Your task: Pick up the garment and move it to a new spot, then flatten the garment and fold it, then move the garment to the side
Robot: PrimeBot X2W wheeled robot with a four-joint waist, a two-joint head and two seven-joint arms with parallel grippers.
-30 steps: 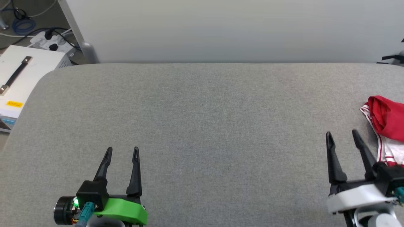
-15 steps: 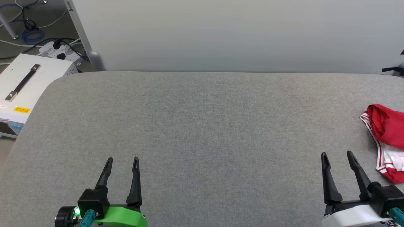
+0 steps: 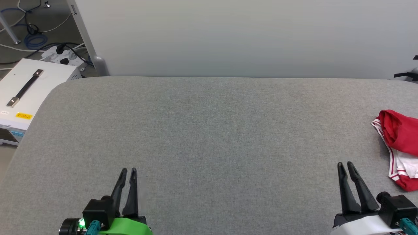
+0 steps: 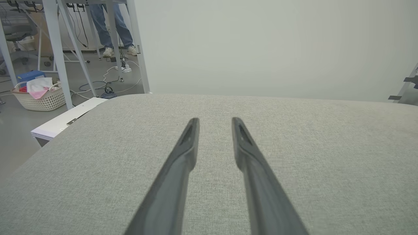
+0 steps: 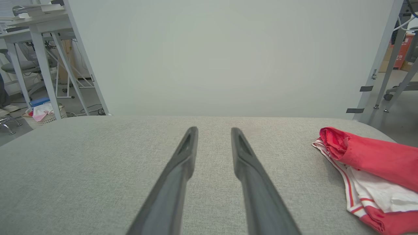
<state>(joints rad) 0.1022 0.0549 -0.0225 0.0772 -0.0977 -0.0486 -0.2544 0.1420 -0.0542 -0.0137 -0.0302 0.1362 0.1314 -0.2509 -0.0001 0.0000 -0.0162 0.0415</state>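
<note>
**Left gripper** (image 3: 128,170): fingers parted by a narrow gap, nothing between them. It sits over the grey table (image 3: 209,130) at the near left.

**Right gripper** (image 3: 345,164): likewise narrowly parted and empty, at the near right.

**Garment** (image 3: 400,143): red with white and striped trim, folded into a layered bundle at the table's right edge. It is near the right gripper, not touching it.

**Step:** unsettled. The bundle fits either a shirt waiting to be lifted or one already set aside.

**Writing:** no lettering shows on the garment. The yellow label (image 3: 24,115) on the white case (image 3: 32,88) is too small to read.
</note>
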